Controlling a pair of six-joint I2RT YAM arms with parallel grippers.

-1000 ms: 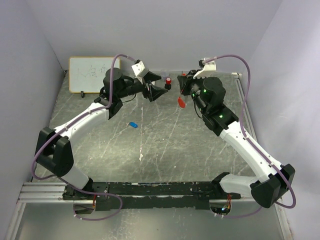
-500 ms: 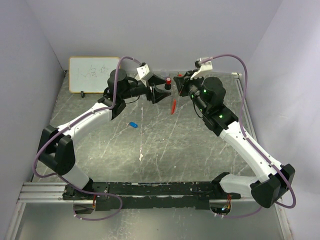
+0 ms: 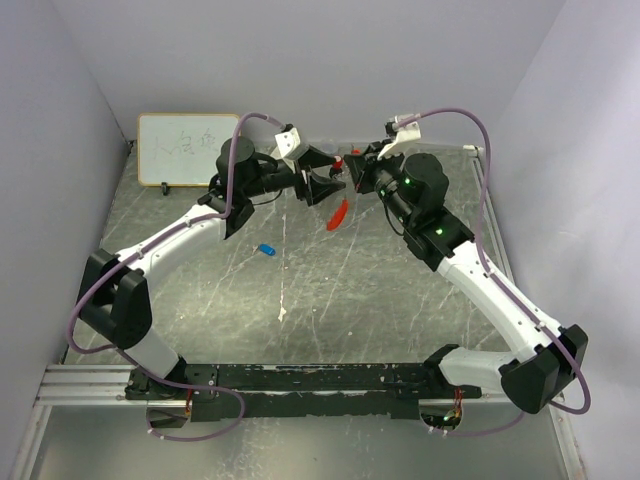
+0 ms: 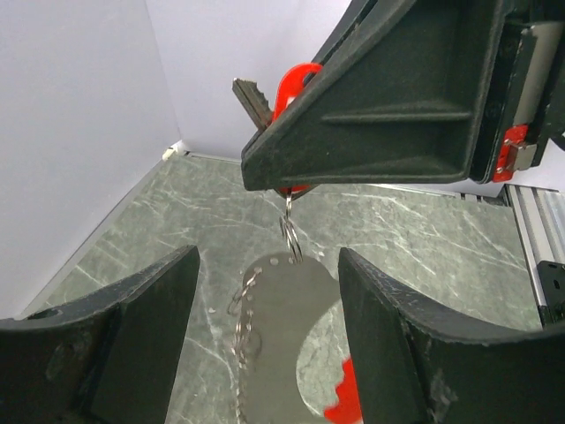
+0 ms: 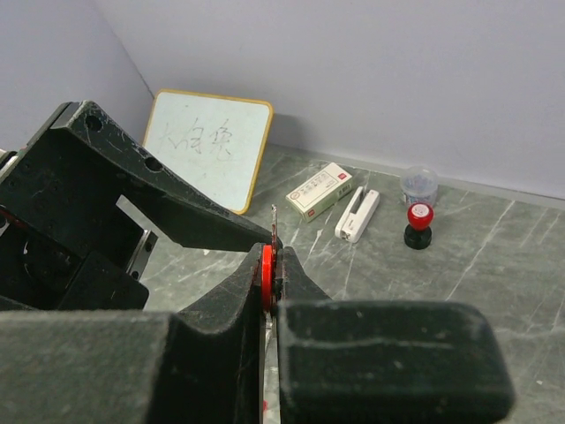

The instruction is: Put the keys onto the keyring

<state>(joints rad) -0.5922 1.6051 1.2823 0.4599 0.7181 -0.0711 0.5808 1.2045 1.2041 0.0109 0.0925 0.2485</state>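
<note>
Keyring [image 3: 338, 214] now farther left, below red key [image 4: 296, 79] in right end effector [image 5: 270, 269]

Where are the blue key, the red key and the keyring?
blue key [image 3: 266, 249]: top external view, on its blue head.
red key [image 4: 295, 81]: left wrist view, on its red head.
keyring [image 4: 287, 327]: left wrist view, on its grey strip.

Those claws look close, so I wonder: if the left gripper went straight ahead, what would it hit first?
Likely the keyring dangling below the right gripper, which pinches the red key; depth is unclear.
</note>
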